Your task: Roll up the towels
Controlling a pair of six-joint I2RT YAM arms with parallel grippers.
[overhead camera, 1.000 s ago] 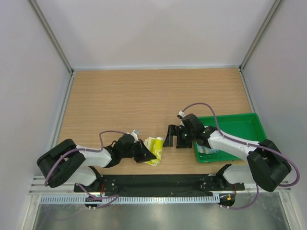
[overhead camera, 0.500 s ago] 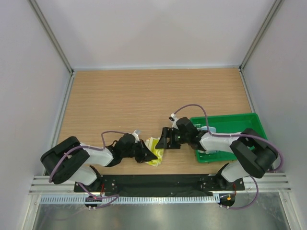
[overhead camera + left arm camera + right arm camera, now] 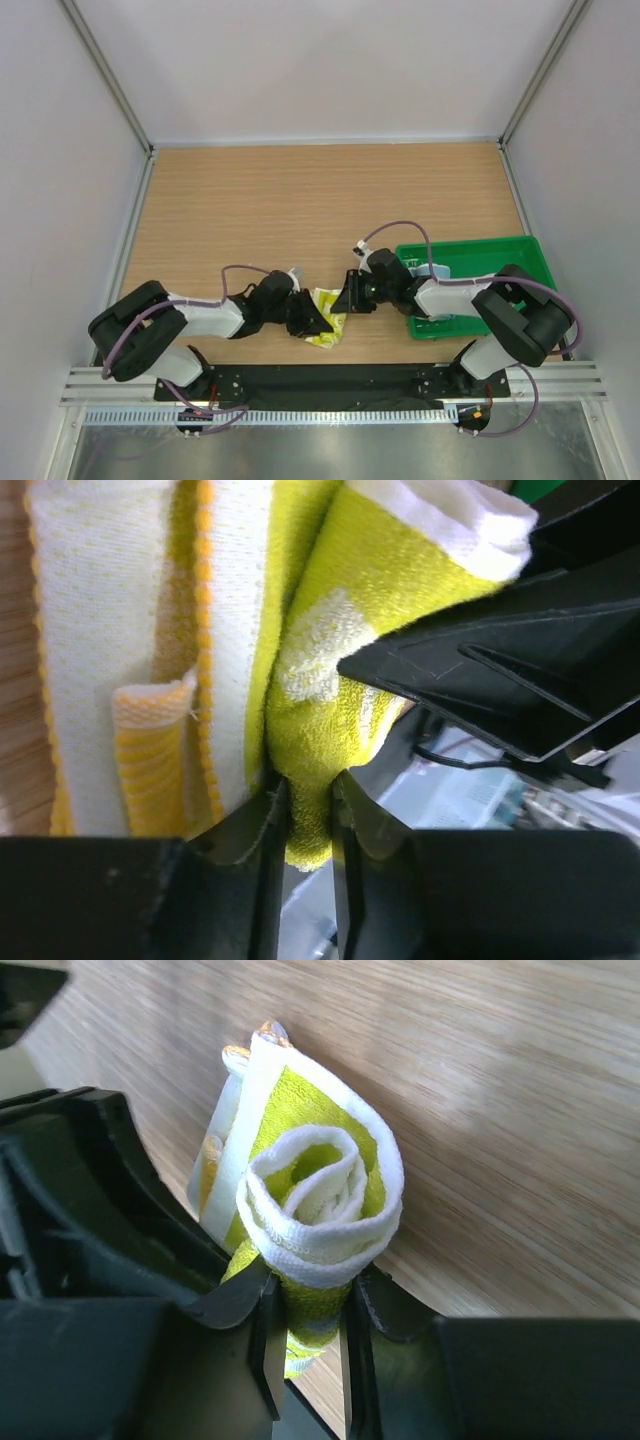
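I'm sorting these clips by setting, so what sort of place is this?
Probably a robot lab test cell: a wooden tabletop boxed in by white panels, a left arm and right arm bolted at its near edge, plus a yellow towel and green tray.

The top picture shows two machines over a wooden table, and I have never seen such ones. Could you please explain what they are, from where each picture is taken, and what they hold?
They are two robot arms, the left arm and the right arm, bolted at the near edge of the table. The top picture looks down from above and behind them. The other two come from a camera on each wrist, so each shows its own black fingers close up. On the table lie a yellow towel, partly rolled, and a green tray. The left fingers pinch a loose fold of the towel; the right fingers clamp its rolled part.
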